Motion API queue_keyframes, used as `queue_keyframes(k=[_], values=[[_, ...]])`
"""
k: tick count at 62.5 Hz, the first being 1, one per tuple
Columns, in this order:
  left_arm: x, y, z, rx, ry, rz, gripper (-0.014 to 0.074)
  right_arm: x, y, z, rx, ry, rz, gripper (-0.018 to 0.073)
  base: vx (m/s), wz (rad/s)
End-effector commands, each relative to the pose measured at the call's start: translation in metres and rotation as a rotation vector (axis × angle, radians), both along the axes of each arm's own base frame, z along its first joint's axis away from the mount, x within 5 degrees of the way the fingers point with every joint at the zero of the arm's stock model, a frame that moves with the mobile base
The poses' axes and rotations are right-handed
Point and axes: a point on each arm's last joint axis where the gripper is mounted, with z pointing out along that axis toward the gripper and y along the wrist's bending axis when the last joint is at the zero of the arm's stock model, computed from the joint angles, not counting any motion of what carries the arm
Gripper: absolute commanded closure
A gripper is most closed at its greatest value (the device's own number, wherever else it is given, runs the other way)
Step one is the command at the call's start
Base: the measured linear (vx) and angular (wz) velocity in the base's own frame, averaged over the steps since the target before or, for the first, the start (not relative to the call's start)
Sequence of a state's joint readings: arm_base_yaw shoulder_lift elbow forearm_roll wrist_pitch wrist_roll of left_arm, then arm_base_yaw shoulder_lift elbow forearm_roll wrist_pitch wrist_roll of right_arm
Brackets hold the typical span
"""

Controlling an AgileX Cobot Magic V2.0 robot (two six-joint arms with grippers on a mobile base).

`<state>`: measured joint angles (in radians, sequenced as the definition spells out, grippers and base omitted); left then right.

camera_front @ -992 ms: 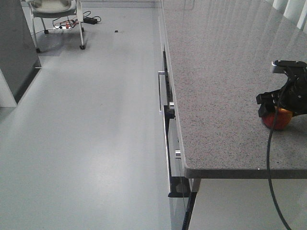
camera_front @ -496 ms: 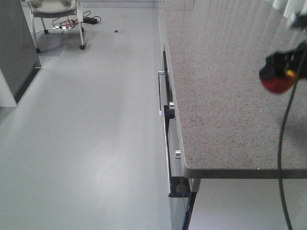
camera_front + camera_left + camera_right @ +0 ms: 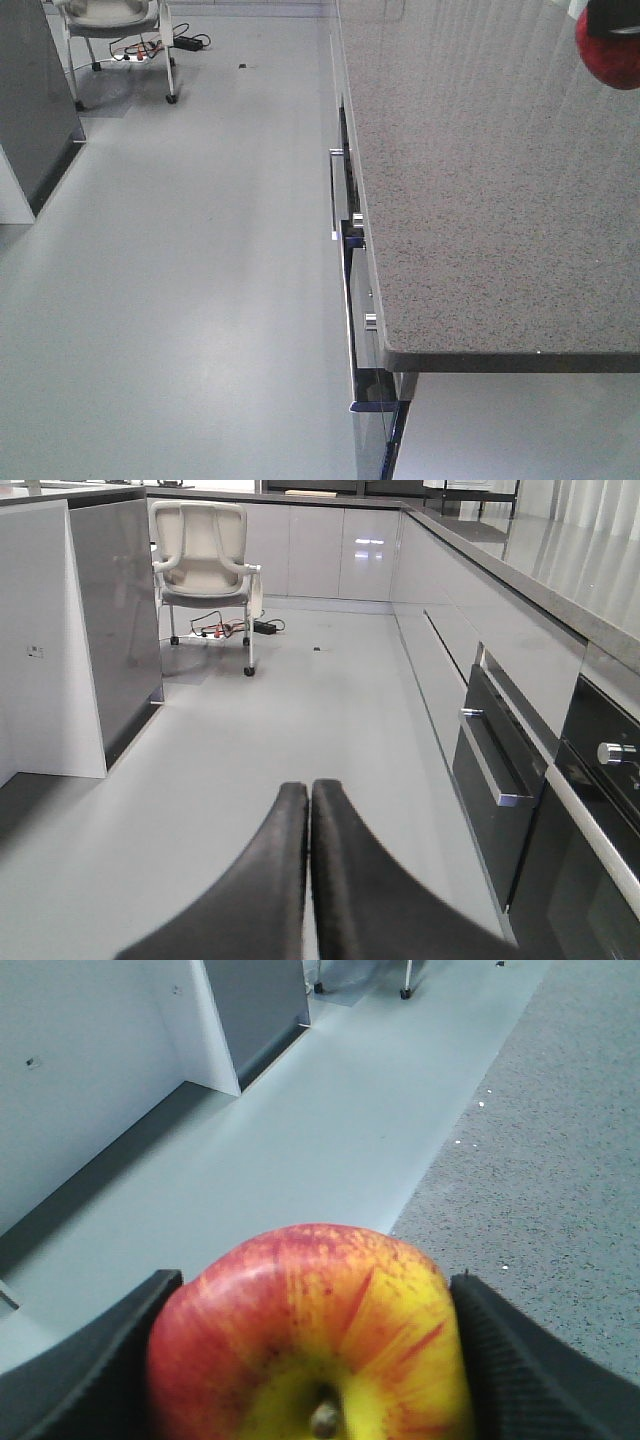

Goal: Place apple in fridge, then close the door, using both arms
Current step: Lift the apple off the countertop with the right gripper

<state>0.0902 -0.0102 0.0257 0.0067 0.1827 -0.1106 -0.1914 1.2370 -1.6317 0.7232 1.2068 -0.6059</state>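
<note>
The apple (image 3: 310, 1340), red with a yellow patch round its stem, sits between the two black fingers of my right gripper (image 3: 315, 1282), which is shut on it. In the front view the apple (image 3: 612, 58) hangs high above the counter at the top right corner, and only a black sliver of the gripper shows above it. My left gripper (image 3: 309, 788) is shut and holds nothing, well above the floor. The dark grey fridge (image 3: 115, 630) with a white side stands at the left (image 3: 30, 110); its inside is out of view. I cannot tell how the door stands.
The grey speckled counter (image 3: 480, 200) fills the right side, with drawer handles (image 3: 335, 190) and a dark oven front (image 3: 600, 810) below its edge. A white wheeled chair (image 3: 205, 565) and a cable strip (image 3: 165, 45) sit at the far end of the floor.
My right gripper has lifted the apple off the counter, up and away toward the top right corner of the front view. Nothing else in that view has moved.
</note>
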Motion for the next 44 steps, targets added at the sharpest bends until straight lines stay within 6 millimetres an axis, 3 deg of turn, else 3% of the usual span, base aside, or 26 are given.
queue_keyframes(k=[1,11,44], values=[[0.0004,-0.0001,-0.0021,-0.009,-0.060,-0.001,0.0603,-0.0193,0.0052,0.0202,0.024,-0.099,0.010,0.0490,0.00,0.00],[0.0004,-0.0001,-0.0021,-0.009,-0.060,-0.001,0.0603,-0.0282,0.0074,0.0232,0.017,-0.109,0.020,0.0490,0.00,0.00],[0.0004,-0.0001,-0.0021,-0.009,-0.060,-0.001,0.0603,-0.0283,0.0075,0.0230,0.016,-0.106,0.022,0.0490,0.00,0.00]])
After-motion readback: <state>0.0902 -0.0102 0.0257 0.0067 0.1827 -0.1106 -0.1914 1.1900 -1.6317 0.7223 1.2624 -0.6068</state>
